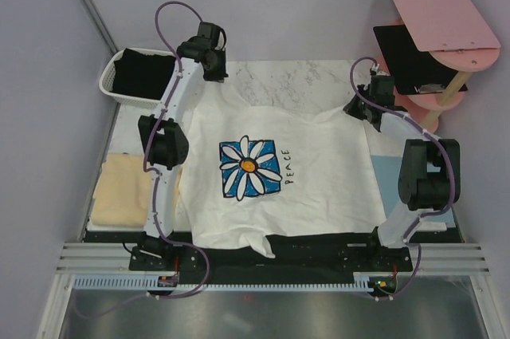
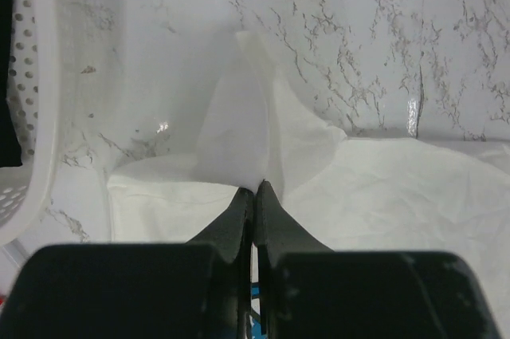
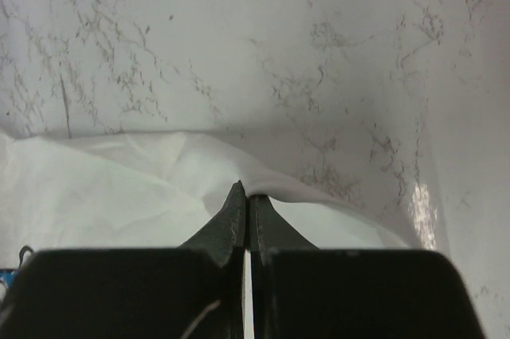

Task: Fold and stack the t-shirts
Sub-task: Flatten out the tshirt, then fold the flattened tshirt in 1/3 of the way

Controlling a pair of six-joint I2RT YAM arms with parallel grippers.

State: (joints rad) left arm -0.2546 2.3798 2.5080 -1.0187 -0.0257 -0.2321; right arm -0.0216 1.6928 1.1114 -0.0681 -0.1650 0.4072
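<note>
left gripper [image 2: 255, 189]: pinched tight on far-left corner of white tee [image 1: 319, 187] | right gripper [image 3: 245, 192]: pinched tight on its far-right edge | white tee: spread print-up on table [image 1: 295, 76] between arms | yellow tee [image 1: 119, 191]: flat, left of it | black tee [image 1: 143, 76]: in basket [image 1: 107, 77], far left

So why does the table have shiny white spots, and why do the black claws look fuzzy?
Left wrist view: light glare streaks the marble table; the left gripper, pinching the white t-shirt, looks soft because it is so close. Right wrist view: same glare, same fuzzy right gripper. Top view: even light, only soft shadows.
</note>
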